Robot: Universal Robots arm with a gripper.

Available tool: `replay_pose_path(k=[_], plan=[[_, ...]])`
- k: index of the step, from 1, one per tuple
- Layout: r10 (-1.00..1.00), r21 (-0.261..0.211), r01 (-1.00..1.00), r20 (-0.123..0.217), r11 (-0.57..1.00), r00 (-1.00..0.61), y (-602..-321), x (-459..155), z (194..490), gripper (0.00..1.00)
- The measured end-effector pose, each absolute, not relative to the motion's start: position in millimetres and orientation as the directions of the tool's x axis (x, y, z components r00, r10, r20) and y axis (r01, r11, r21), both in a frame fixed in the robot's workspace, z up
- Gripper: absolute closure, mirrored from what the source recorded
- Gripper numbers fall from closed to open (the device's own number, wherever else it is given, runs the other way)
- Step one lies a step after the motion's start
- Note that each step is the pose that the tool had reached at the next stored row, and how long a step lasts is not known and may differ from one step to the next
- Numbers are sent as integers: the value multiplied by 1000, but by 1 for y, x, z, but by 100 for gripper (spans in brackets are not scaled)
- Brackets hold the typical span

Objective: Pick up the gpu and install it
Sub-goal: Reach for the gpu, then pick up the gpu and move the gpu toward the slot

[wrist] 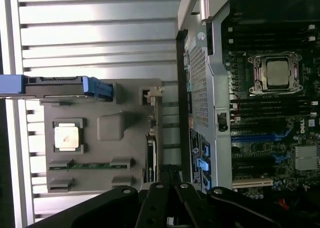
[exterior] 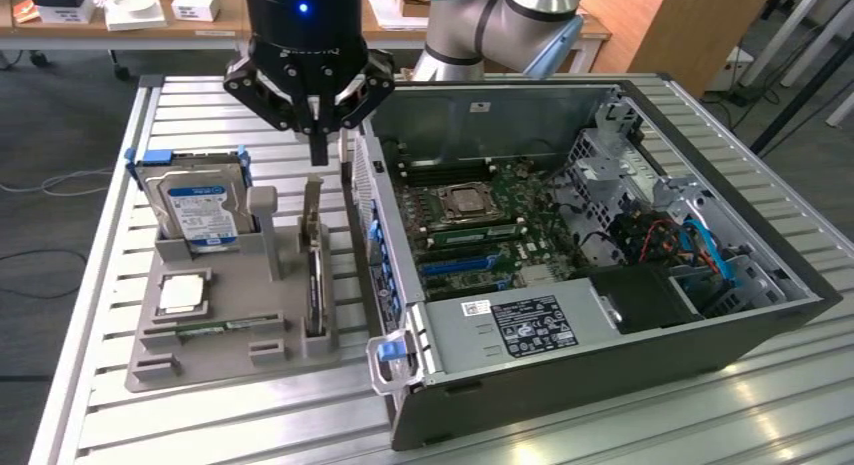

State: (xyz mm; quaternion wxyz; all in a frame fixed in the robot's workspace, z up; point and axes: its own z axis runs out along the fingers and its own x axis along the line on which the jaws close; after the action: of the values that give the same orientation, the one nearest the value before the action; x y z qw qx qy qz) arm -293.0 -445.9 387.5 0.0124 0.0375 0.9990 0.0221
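The gpu (exterior: 314, 275) stands on edge in a slot of the grey holder tray (exterior: 200, 370), a thin dark card with a greyish bracket at its far end. My gripper (exterior: 318, 150) hangs above the card's far end, fingers shut and pointing down, with nothing between them and a gap to the card. In the wrist view the gpu (wrist: 151, 155) is a narrow dark strip on the holder tray (wrist: 120, 123), just ahead of my shut gripper (wrist: 171, 180). Beside the tray lies the open computer case (exterior: 747, 335), its motherboard showing blue expansion slots (exterior: 461, 263).
The tray also carries a silver hard drive (exterior: 200, 210) in a blue-clipped frame, a processor chip (exterior: 183, 293) and a green memory stick (exterior: 220, 327). The case's side wall (exterior: 378, 235) stands close beside the gpu. Everything rests on a slatted metal table (exterior: 200, 425).
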Motion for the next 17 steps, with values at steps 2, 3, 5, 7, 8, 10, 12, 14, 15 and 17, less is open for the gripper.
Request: replay_pose_path(k=[2,3,5,7,8,10,12,14,15,17], plan=[[75,45,74,-23,996,-997,-447,-293,387,89],[75,45,74,-23,996,-997,-447,-293,387,89],[75,45,74,-23,996,-997,-449,-293,387,89],[75,45,74,-23,996,-997,-451,-294,387,89],[75,45,74,-23,996,-997,-451,-294,387,89],[75,45,74,-23,996,-997,-452,-294,387,89],[75,45,74,-23,996,-997,-452,-294,387,89],[75,45,74,-23,996,-997,-452,-294,387,89],[75,45,74,-23,996,-997,-452,-294,387,89],[75,45,74,-23,996,-997,-452,-294,387,89]])
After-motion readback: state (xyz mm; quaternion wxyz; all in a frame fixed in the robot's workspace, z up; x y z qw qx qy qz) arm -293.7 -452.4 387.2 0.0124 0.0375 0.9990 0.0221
